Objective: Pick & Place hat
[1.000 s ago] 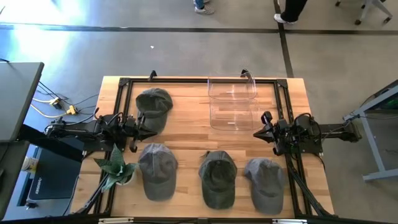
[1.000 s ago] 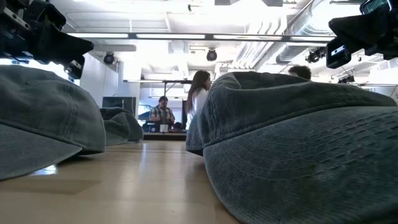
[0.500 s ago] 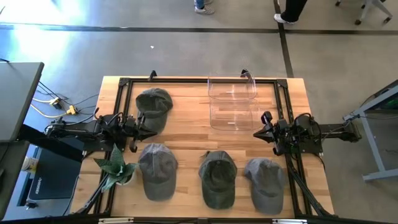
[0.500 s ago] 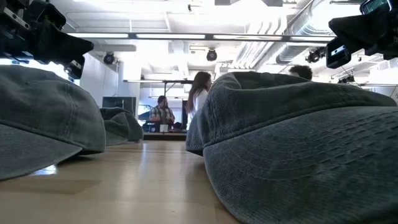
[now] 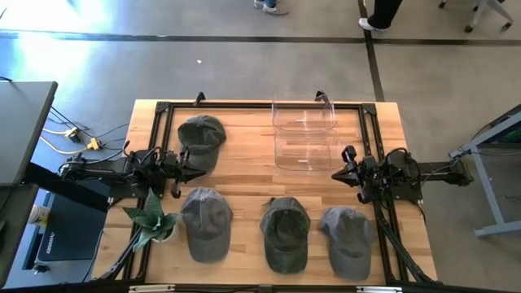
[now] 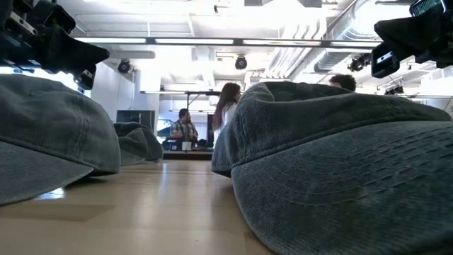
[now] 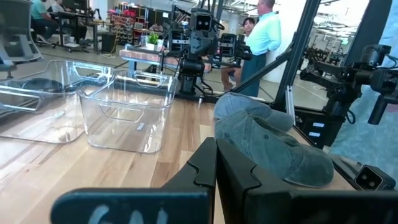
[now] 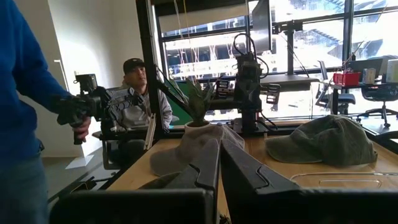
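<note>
On the far left of the worktop [image 5: 244, 175] the left tool [image 5: 195, 169] is held level well above the wood with its fingers pressed together, tip pointing inward and just beside the brim of the rear hat [image 5: 201, 140], the one lying alone toward the back. A potted plant [image 5: 151, 220] stands at the near left corner. Three more hats lie in a row along the front edge: the left front hat [image 5: 206, 221], the middle front hat [image 5: 285, 233] and the right front hat [image 5: 348, 238]. Behind the middle of the row stands a clear bin [image 5: 304, 134], empty, most likely the place for a hat. On the right, the right tool [image 5: 336, 174] rests at the same height, its fingers likewise closed, just off the bin's near right corner and clear of every hat.

No hat is gripped, so the step in hand is judged to be the approach. To do it well, the left tool should spread its fingers before it descends, come down over the crown or brim of the rear hat where the cloth bunches, and pinch a firm fold so the soft fabric does not slip on the lift.

Against the frames a second and half a second ago, almost nothing differs: in the low view the left tool's tip has edged slightly forward; hats, bin and right arm are unchanged.
</note>
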You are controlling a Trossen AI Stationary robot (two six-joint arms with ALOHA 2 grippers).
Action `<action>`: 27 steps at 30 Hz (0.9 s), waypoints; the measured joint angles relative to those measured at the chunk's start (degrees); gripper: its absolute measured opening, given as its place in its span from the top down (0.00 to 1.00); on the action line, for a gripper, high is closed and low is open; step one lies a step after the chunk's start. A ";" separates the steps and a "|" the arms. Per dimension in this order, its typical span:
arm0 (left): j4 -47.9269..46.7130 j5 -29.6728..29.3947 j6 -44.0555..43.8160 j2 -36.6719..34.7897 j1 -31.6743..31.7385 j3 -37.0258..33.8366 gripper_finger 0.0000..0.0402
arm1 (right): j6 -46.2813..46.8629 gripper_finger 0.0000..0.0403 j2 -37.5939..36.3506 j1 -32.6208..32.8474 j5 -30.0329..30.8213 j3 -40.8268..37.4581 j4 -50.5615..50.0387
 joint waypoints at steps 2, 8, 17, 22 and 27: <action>-0.02 0.00 -0.02 0.00 0.00 0.00 1.00 | 0.01 0.97 0.00 0.00 0.00 0.00 -0.01; -0.01 0.00 -0.02 0.00 -0.02 0.00 1.00 | 0.01 0.97 0.02 -0.02 0.00 0.00 -0.01; -0.15 1.17 -0.04 0.00 -0.02 0.00 1.00 | 3.25 0.97 0.00 -0.02 3.00 0.00 1.82; -0.17 1.18 -0.06 0.00 -0.02 0.00 1.00 | 11.58 0.97 0.00 -0.02 5.27 0.00 5.98; -0.21 1.34 -2.41 0.00 -0.02 0.00 1.00 | 26.06 0.97 0.03 -0.02 10.88 0.00 9.56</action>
